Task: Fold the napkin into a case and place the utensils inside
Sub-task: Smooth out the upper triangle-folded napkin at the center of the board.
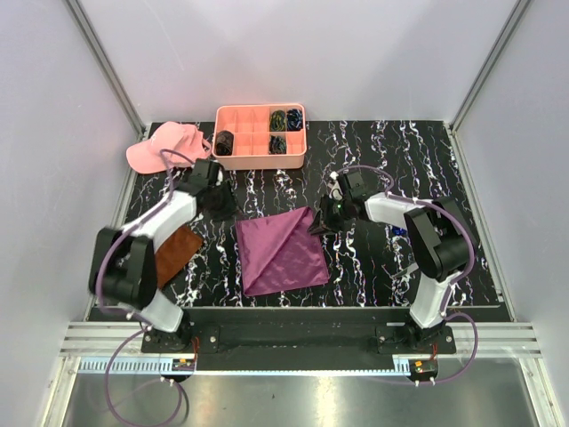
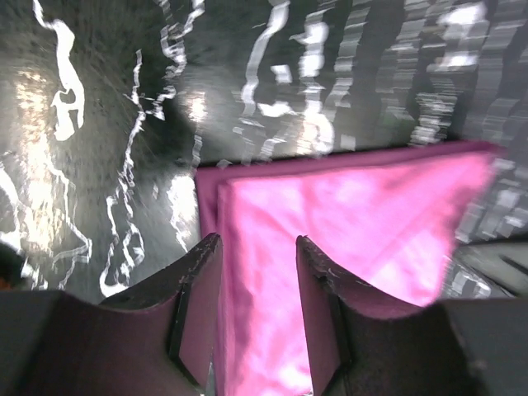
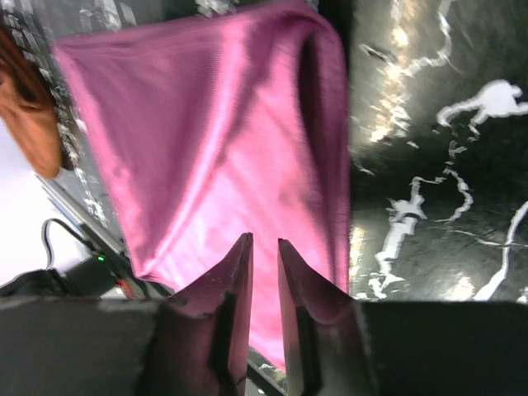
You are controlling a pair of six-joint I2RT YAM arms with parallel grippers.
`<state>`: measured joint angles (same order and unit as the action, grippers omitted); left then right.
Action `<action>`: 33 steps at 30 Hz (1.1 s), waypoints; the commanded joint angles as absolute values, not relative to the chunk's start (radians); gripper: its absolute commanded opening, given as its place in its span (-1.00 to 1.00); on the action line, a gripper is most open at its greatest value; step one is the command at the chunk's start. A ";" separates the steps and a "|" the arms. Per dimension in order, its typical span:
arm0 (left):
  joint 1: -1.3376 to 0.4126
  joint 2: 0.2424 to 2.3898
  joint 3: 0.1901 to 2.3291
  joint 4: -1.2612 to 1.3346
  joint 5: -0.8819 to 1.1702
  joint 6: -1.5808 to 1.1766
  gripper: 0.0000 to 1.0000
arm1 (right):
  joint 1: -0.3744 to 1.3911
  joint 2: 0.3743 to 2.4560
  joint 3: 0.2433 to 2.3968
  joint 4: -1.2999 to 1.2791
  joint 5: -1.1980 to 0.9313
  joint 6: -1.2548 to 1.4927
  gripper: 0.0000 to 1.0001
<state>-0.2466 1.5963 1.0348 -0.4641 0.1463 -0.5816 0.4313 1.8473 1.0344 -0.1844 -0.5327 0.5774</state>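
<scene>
Over folded napkin (image 1: 283,253): left hand (image 2: 257,241) jaws parted; right hand (image 3: 264,241) jaws narrowly parted.

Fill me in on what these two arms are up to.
Both arms are working the magenta napkin, which lies folded over on the black marbled table. The left gripper sits at its far left corner with jaws open. The right gripper is at the far right corner, jaws only slightly parted. Neither clearly grips the cloth, and nothing lies on it.
</scene>
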 commanded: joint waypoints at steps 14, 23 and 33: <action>-0.440 1.037 0.566 -0.383 0.324 -0.755 -0.88 | 0.439 1.953 1.319 -0.230 -0.537 0.591 -0.38; -0.476 0.916 0.413 -0.402 0.325 -0.851 -1.00 | 0.439 1.977 1.356 -0.230 -0.543 0.607 -0.44; -0.476 0.879 0.365 -0.402 0.318 -0.864 -1.00 | 0.439 1.993 1.367 -0.230 -0.545 0.609 -0.46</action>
<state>-0.4717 0.9020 0.3813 -0.4278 0.3058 -0.8471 0.4313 1.9827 1.3186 -0.2337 -0.5358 0.6029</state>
